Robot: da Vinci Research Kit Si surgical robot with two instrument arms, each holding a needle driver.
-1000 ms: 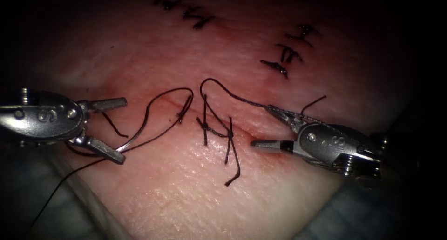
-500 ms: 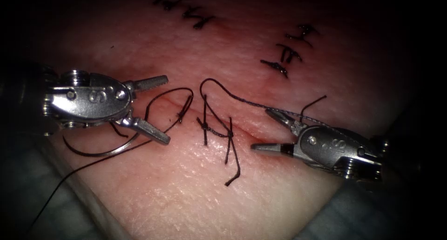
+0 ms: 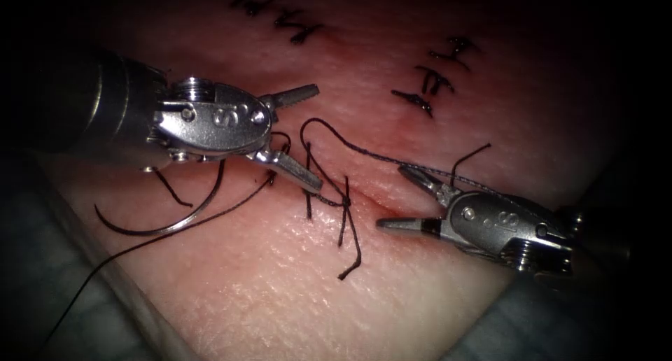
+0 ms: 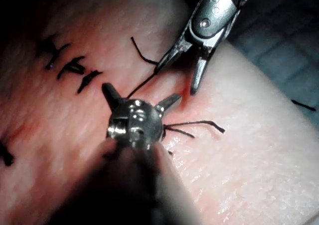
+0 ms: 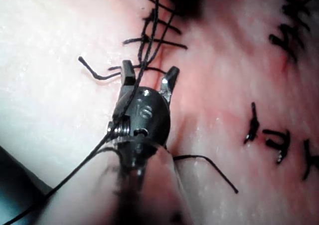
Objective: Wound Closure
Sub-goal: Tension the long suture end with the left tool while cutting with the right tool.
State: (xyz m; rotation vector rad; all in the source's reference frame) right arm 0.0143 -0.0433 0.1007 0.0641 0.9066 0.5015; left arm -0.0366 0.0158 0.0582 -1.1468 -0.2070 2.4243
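Both steel pincers gape empty: left pincer [image 3: 308,138] over the thin dark thread [image 3: 336,133]; curved steel needle [image 3: 164,224] lies loose behind it; right pincer [image 3: 399,196] opposite.

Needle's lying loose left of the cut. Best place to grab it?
Probably the needle at its bare mid-curve, from the left: it seems to lie flat on the tissue, and the left tool, open and empty, covers its upper end. The right tool, open, holds nothing; thread drapes over it.

A blue-grey cloth-like counter [image 3: 42,291] carries the tissue [image 3: 280,291], showing beside the tissue's lower left and lower right edges. A strand of thread [image 3: 77,287] trails off the tissue's left edge over it.
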